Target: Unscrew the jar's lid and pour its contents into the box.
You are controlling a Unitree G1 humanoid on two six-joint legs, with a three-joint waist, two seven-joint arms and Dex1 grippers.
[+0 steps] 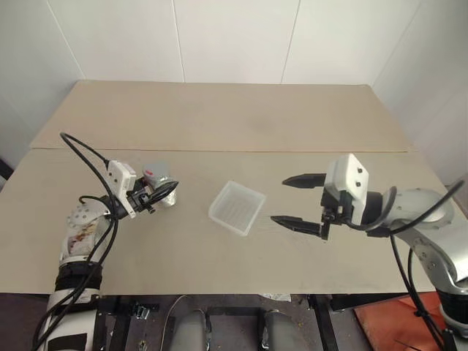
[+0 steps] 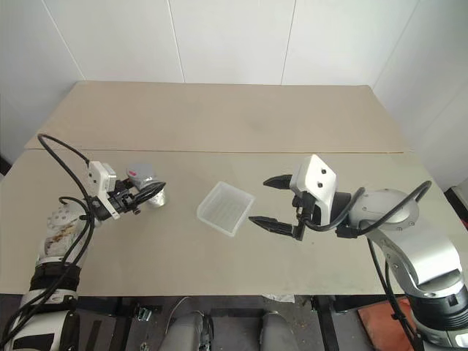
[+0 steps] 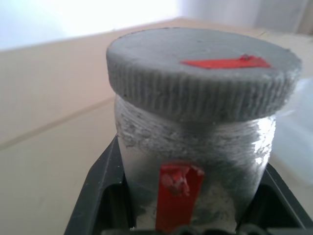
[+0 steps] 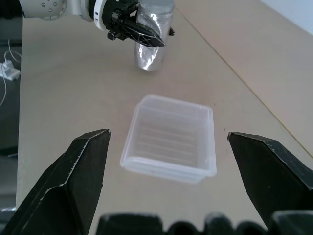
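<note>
Nearest to you, in the left wrist view, the jar (image 3: 195,147) sits squeezed between the left gripper's (image 1: 155,195) black fingers (image 3: 95,196), so you have the grasp you need for holding it steady. Its grey ribbed lid (image 3: 203,78), marked with a red strip, is on and looks fully seated, so the unscrewing has not begun. From the head views the jar stands upright on the table (image 1: 219,110), well to the left of the box (image 1: 237,208), and appears to rest on the surface rather than being lifted, though that is hard to confirm. Your right gripper (image 1: 298,199) hovers just to the right of the box with its fingers (image 4: 73,176) spread wide and holding nothing. That box is bare inside, its ribbed bottom showing through. Whatever the jar contains is hidden behind its shiny silver wall. By my reading you are at the very start: jar secured, with lid removal and pouring into the box both left to do.
</note>
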